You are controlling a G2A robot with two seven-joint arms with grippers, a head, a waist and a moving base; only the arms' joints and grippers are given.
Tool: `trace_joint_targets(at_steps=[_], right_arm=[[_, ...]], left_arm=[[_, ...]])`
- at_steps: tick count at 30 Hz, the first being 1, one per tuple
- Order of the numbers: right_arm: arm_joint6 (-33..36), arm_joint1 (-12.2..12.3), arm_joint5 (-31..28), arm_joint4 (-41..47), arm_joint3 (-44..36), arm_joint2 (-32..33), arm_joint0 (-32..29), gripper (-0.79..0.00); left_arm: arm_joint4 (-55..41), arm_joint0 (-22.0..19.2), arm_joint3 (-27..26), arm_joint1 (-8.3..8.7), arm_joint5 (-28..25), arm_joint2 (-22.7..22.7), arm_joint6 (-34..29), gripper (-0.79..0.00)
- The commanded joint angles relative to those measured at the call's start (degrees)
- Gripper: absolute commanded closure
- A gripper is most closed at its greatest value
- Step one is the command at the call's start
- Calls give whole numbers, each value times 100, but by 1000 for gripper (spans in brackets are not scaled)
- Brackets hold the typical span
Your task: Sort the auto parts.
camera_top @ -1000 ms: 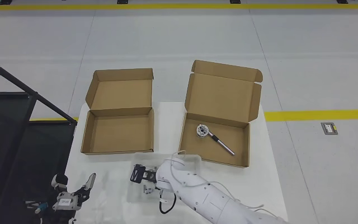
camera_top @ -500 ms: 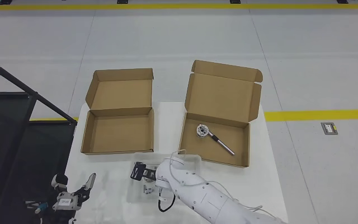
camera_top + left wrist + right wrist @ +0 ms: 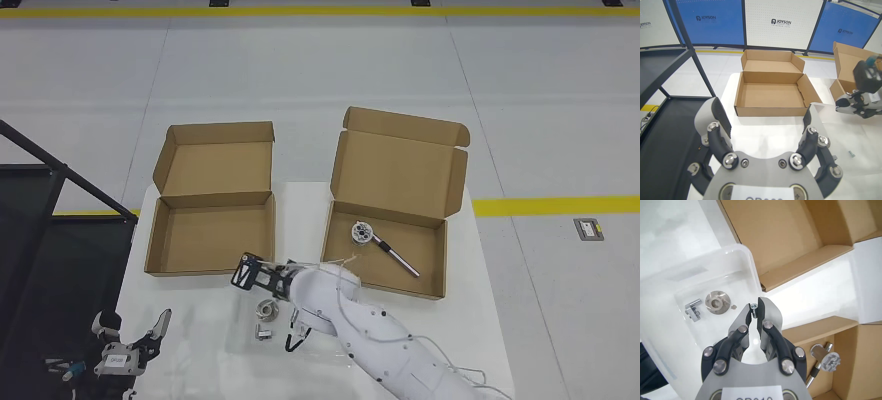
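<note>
Within right tool (image 3: 754,304), bolt (image 3: 754,310) lengthwise, head-outward

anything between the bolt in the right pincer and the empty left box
Yes. The right pincer holds the bolt just short of the left box, with the clear bin's rim and the box's front wall between them.

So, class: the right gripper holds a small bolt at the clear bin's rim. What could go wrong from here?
1. The right gripper pinches the bolt only at its fingertips; it might slip and drop onto the table.
2. The gripper hangs close to the clear bin's rim and the empty box's front wall; it could catch and shove either.
</note>
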Motion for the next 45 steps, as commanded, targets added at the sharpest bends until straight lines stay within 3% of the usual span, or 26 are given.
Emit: trace_joint_targets(at_steps=[1, 14, 18, 21, 26, 30, 33, 45], right_arm=[[18, 13, -24, -10, -83, 24, -21, 0], [-203, 36, 135, -173, -176, 74, -152, 0], [-320, 138, 690, -699, -769, 400, -448, 0], [47, 247, 1095, -1365, -1360, 695, -759, 0], [680, 396, 859, -1676, -2097, 1273, -1204, 0], [1130, 417, 402, -1249, -1752, 1602, -1123, 0], [1003, 409, -98, -806, -1254, 1695, -914, 0], [427, 320, -138, -595, 585, 1683, -181, 0]], left_arm=[[0, 0, 0, 0, 0, 0, 0, -785], [0, 0, 0, 0, 0, 0, 0, -785], [0, 0, 0, 0, 0, 0, 0, -785], [0, 0, 0, 0, 0, 0, 0, -785], [0, 0, 0, 0, 0, 0, 0, -785], [0, 0, 0, 0, 0, 0, 0, -785], [0, 0, 0, 0, 0, 0, 0, -785], [0, 0, 0, 0, 0, 0, 0, -785]])
